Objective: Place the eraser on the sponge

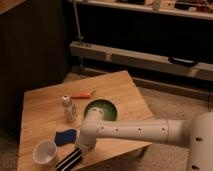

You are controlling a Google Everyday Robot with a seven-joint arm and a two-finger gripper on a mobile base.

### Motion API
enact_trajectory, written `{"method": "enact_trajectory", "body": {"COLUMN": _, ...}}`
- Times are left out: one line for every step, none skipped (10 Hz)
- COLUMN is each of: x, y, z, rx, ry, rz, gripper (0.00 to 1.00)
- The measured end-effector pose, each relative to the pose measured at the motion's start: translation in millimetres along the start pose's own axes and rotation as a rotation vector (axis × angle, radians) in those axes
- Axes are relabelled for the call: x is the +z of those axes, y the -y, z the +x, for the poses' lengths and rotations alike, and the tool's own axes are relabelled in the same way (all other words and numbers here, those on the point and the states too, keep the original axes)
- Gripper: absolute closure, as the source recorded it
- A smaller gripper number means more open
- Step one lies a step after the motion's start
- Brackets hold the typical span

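Note:
The eraser, a long black block with white stripes, lies at the front edge of the wooden table. My gripper is right at the eraser's upper right end, at the tip of the white arm reaching in from the right. The sponge, a small dark blue pad, rests on the table just up and left of the gripper, apart from the eraser.
A white cup stands left of the eraser. A green bowl sits behind the arm's elbow. A small white bottle stands mid-table and a carrot lies behind it. Metal shelving fills the background.

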Motion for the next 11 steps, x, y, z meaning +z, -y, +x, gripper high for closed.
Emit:
{"method": "enact_trajectory", "body": {"x": 1.5, "y": -1.7, "z": 2.0, "rx": 0.0, "ry": -0.002, "rz": -0.001, "gripper": 0.42}}
{"method": "enact_trajectory", "body": {"x": 2.4, "y": -4.2, "z": 4.2, "rx": 0.002, "ry": -0.002, "rz": -0.003, "gripper": 0.47}}
{"method": "enact_trajectory", "body": {"x": 2.6, "y": -5.6, "z": 5.7, "rx": 0.004, "ry": -0.002, "rz": -0.003, "gripper": 0.57}}
{"method": "enact_trajectory", "body": {"x": 2.5, "y": -6.1, "z": 6.6, "rx": 0.006, "ry": -0.002, "rz": -0.002, "gripper": 0.67}}
{"method": "enact_trajectory", "body": {"x": 1.2, "y": -5.3, "z": 6.5, "rx": 0.012, "ry": 0.0, "rz": -0.001, "gripper": 0.79}}
{"method": "enact_trajectory", "body": {"x": -0.4, "y": -4.2, "z": 6.3, "rx": 0.019, "ry": -0.001, "rz": -0.003, "gripper": 0.89}}
{"method": "enact_trajectory", "body": {"x": -1.7, "y": -3.3, "z": 6.4, "rx": 0.024, "ry": -0.001, "rz": -0.004, "gripper": 0.96}}
{"method": "enact_trajectory", "body": {"x": -4.0, "y": -1.4, "z": 7.0, "rx": 0.031, "ry": -0.004, "rz": -0.006, "gripper": 1.0}}
{"method": "enact_trajectory", "body": {"x": -9.8, "y": 2.6, "z": 6.5, "rx": 0.041, "ry": -0.006, "rz": -0.01, "gripper": 1.0}}
{"method": "enact_trajectory", "body": {"x": -19.9, "y": 6.9, "z": 6.6, "rx": 0.049, "ry": -0.009, "rz": -0.017, "gripper": 1.0}}
{"method": "enact_trajectory", "body": {"x": -37.2, "y": 12.5, "z": 6.9, "rx": 0.059, "ry": -0.009, "rz": -0.032, "gripper": 1.0}}
